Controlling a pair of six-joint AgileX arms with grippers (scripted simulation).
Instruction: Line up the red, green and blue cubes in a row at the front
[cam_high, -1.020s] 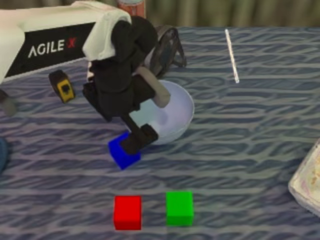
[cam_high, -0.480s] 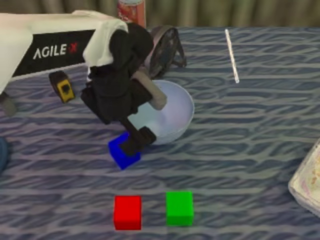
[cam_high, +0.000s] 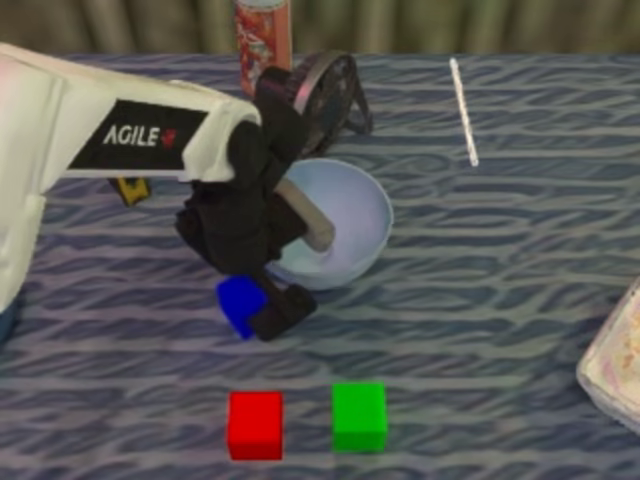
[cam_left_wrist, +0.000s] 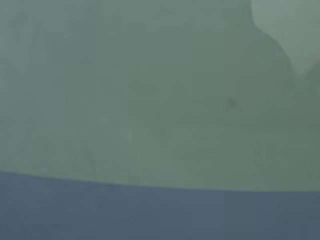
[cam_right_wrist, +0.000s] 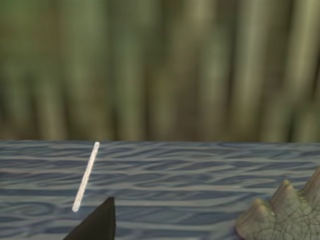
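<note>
Blue matte cube (cam_high: 238, 303), behind the front row: clamped between the fingers of the left gripper (cam_high: 262, 308), whose arm has swung forward and rolled since 1 second ago, the cube shifting slightly with it, likely the start of a lift. Red matte cube (cam_high: 255, 425) and green matte cube (cam_high: 359, 416): unmoved, side by side at the front with a gap between; 1 place in the row is unfilled. Pale round bowl (cam_high: 360, 205): just behind the gripper. Right gripper: outside the top view, its state unreadable. Surface: blue-grey wave-patterned cloth (cam_high: 480, 280). Background: blurred green drapery.
</note>
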